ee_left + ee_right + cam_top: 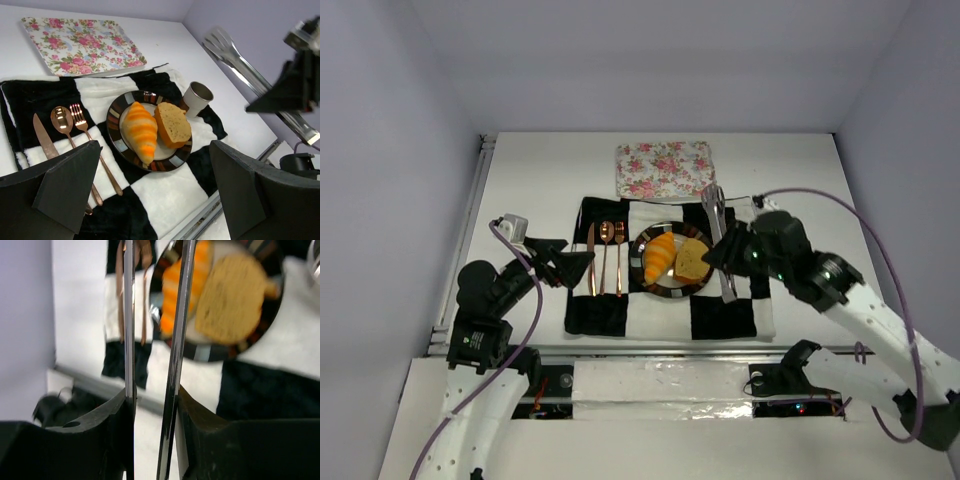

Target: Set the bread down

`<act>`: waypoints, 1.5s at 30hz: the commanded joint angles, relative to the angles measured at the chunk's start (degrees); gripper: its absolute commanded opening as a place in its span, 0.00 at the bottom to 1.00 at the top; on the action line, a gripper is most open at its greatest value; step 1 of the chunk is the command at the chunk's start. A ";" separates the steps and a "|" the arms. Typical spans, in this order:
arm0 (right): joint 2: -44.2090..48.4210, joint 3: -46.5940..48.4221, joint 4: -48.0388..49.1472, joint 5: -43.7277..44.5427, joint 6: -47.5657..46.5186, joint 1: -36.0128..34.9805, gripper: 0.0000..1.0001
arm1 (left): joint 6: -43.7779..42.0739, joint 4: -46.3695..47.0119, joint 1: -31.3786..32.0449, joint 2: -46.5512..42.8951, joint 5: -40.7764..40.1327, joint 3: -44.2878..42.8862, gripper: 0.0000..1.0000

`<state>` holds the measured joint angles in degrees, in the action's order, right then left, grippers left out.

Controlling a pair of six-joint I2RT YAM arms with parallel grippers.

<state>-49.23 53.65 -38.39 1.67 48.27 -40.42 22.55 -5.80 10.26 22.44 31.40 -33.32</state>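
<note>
The golden-orange croissant [660, 257] and the round tan bread slice [694, 260] lie side by side on a dark striped plate [672, 292]. Both show in the left wrist view, croissant [140, 130] and slice [174, 122], and blurred in the right wrist view, croissant [168, 295] and slice [230, 295]. My right gripper [730, 252] is shut on metal tongs [718, 235], just right of the plate; the tong arms [129, 315] stand apart. My left gripper [578, 262] is open and empty, left of the cutlery.
A copper knife, spoon and fork [605, 258] lie on the black-and-white checked cloth [720, 315] left of the plate. A floral tray [664, 168] lies behind the cloth. A metal cup [197, 97] stands right of the plate.
</note>
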 commanded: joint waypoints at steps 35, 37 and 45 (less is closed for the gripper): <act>-65.98 32.31 8.42 12.57 -35.00 47.63 0.72 | -0.13 3.69 1.78 -2.05 1.83 0.98 0.89; -66.60 32.92 8.60 12.74 -34.74 47.63 0.77 | -0.13 3.78 1.78 -1.69 1.65 0.98 0.89; -61.45 37.75 6.66 11.34 -30.10 47.63 0.96 | -0.13 3.69 1.78 -0.82 1.56 0.89 0.89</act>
<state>-116.38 87.13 -31.81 12.88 15.53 7.42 22.55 -5.37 11.68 21.02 32.51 -32.38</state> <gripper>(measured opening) 0.953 0.894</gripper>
